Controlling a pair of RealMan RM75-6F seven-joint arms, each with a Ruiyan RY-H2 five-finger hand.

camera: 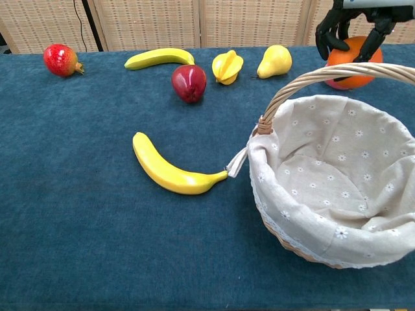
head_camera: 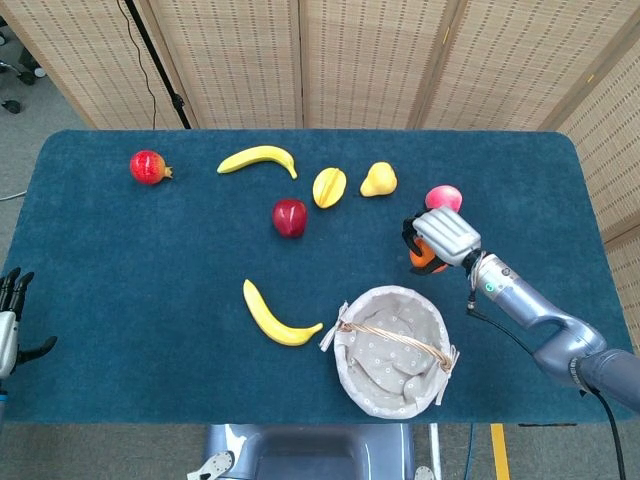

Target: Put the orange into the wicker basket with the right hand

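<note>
The orange point(head_camera: 424, 260) point(camera: 351, 62) is held above the blue table, right of centre and just behind the wicker basket point(head_camera: 346, 366) point(camera: 305, 214). My right hand point(head_camera: 443, 236) point(camera: 355, 23) sits on top of it, with dark fingers curled down both sides and gripping it. The orange is lifted off the cloth. The cloth-lined basket is empty, and its handle point(camera: 324, 75) arches in front of the orange in the chest view. My left hand point(head_camera: 10, 322) hovers at the table's left front edge, fingers apart, holding nothing.
Just behind the right hand is a pink fruit point(head_camera: 444, 197). A yellow pear point(head_camera: 378, 180), star fruit point(head_camera: 329, 187), red apple point(head_camera: 290, 217), banana point(head_camera: 259, 158) and pomegranate point(head_camera: 148, 167) lie along the back. Left of the basket is a second banana point(head_camera: 276, 316).
</note>
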